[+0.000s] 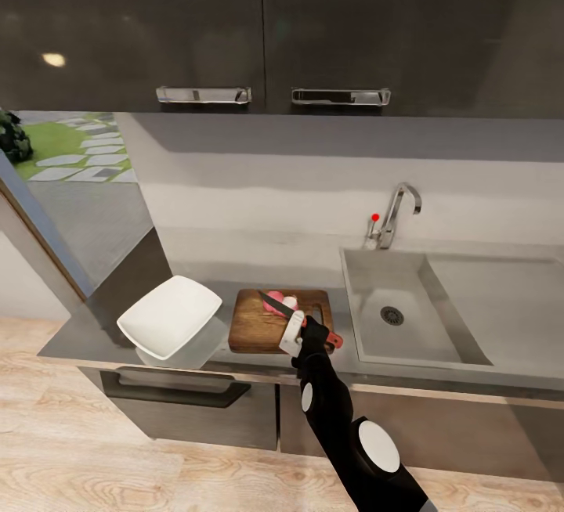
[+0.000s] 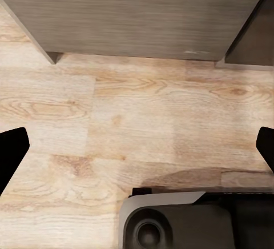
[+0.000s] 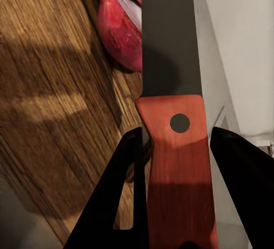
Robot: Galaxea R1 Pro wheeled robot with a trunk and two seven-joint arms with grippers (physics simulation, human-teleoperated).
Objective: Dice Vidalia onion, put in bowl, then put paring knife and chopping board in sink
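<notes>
I'm gripping the paring knife (image 3: 174, 123) in my right claw (image 1: 301, 333), its blade reaching over the onion pieces (image 1: 280, 303) lying on the chopping board (image 1: 252, 326); my left claw (image 2: 137, 146) is hanging released above the floor (image 2: 137, 112).

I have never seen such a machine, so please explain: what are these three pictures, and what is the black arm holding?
This is a simulated two-armed robot in a kitchen. The wide picture comes from its head camera; the other two come from cameras on its wrists.

On the grey countertop lie a white bowl and a wooden chopping board with pink onion pieces on it. To the right is a steel sink with a faucet.

The right gripper has its jaws shut on a red-handled knife, blade over the board. The left gripper is open, facing the wooden floor.
</notes>
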